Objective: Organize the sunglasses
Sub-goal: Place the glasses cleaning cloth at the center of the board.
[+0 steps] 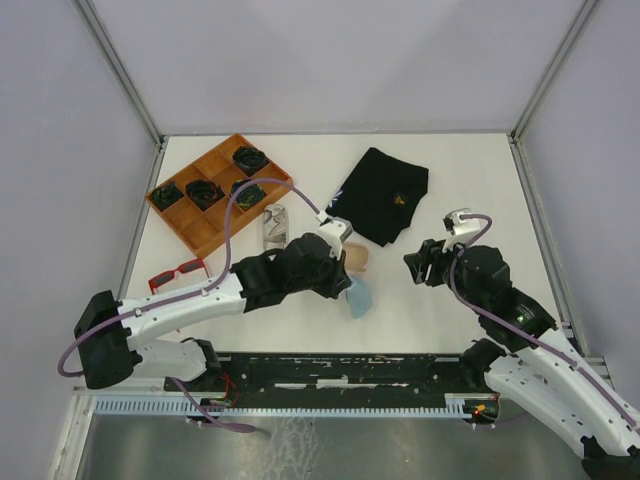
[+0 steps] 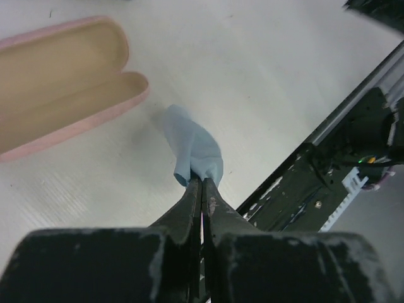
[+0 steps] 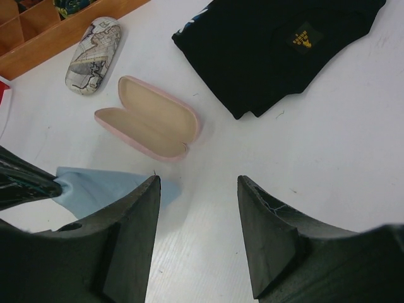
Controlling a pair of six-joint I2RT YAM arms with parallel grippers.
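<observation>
One pair of sunglasses [image 1: 178,272], with a chunky red frame, lies on the table at the left, in front of the wooden tray [image 1: 170,215]. My left gripper [image 2: 202,181] is shut on a corner of a light blue cloth [image 2: 192,151], which trails onto the table beside the open, empty pink case [image 2: 63,82]. In the top view that gripper [image 1: 349,284] is at mid-table and the arm covers most of the pink case [image 1: 360,259]. My right gripper [image 3: 199,183] stands open over bare table with nothing between its fingers, a little to the right of the cloth [image 3: 101,186] and the pink case [image 3: 151,120].
A closed grey patterned case [image 1: 275,228] lies between the tray and the pink case. The tray's compartments hold several dark bundles [image 1: 204,192]. A folded black garment [image 1: 385,195] lies at the back right. The black rail [image 1: 340,372] runs along the near edge.
</observation>
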